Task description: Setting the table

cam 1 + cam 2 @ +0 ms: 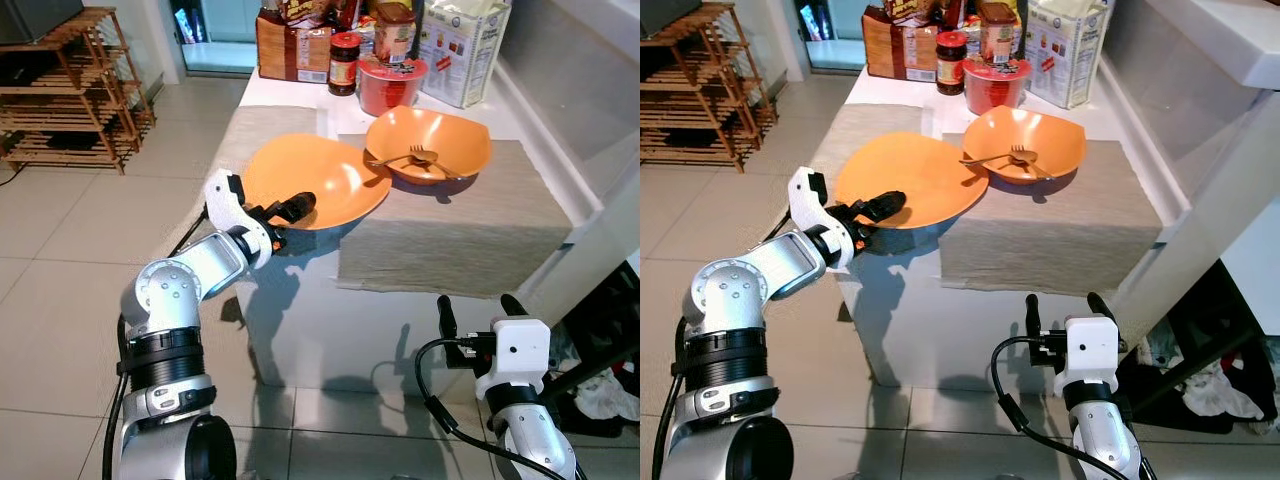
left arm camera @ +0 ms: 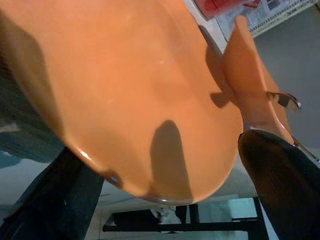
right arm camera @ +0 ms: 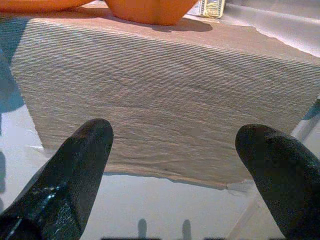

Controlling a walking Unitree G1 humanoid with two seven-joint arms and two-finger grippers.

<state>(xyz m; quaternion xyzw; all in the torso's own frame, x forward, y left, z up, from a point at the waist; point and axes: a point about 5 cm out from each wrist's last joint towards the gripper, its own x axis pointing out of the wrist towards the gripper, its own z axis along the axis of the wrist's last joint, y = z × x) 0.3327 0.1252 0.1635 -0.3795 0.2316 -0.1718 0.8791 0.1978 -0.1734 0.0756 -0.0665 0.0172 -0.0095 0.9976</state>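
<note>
Left claw [image 1: 290, 210], at centre-left, is open around the near rim of the orange plate [image 1: 320, 180], which partly overhangs the surface's [image 1: 300, 330] edge. At upper centre, a fork [image 1: 405, 157] lies in the orange bowl [image 1: 430, 143] on the placemat [image 1: 450, 235]; the plate seems not yet placed. Right claw [image 1: 475, 312], lower right, hovers spread and empty.

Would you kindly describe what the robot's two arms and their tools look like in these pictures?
Both arms are silver metal with rounded, cylindrical joint housings and black ribbed rings between segments. Each wrist ends in a white, boxy block. The left tool and the right tool each have two long black fingers with rounded tips. A black cable loops loosely beside the right wrist, and another runs along the left arm.
</note>
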